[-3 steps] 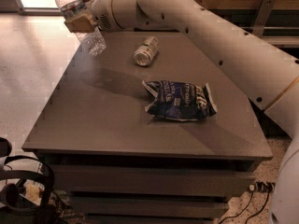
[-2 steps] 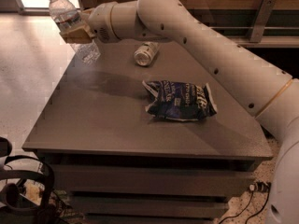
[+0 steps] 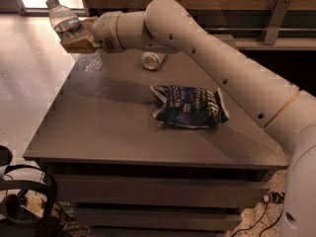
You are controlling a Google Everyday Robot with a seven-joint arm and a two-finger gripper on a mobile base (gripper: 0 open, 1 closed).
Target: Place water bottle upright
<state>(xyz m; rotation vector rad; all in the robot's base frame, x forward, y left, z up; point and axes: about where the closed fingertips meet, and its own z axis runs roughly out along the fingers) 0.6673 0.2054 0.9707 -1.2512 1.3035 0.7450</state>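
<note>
The tan fingers point(image 3: 80, 45) of the gripper point(image 3: 77, 36) are clamped on the middle of the water bottle point(image 3: 62, 19), over the far left corner of the tabletop point(image 3: 113, 132). The bottle is tilted, with its white cap point(image 3: 51, 2) pointing up and to the left and its clear lower part hanging below the fingers toward the tabletop. The bottom does not touch the surface; I cannot tell how much liquid is inside. The label band sits just beside the fingers, and its writing cannot be read.

Further to the right, a silver can point(image 3: 152, 59) lies on its side on the far part of the tabletop, just under the white arm point(image 3: 212, 58). Its open or closed end cannot be made out. Nearer the middle lies a crumpled dark blue snack bag point(image 3: 190, 105) with pale lettering that is not readable.
</note>
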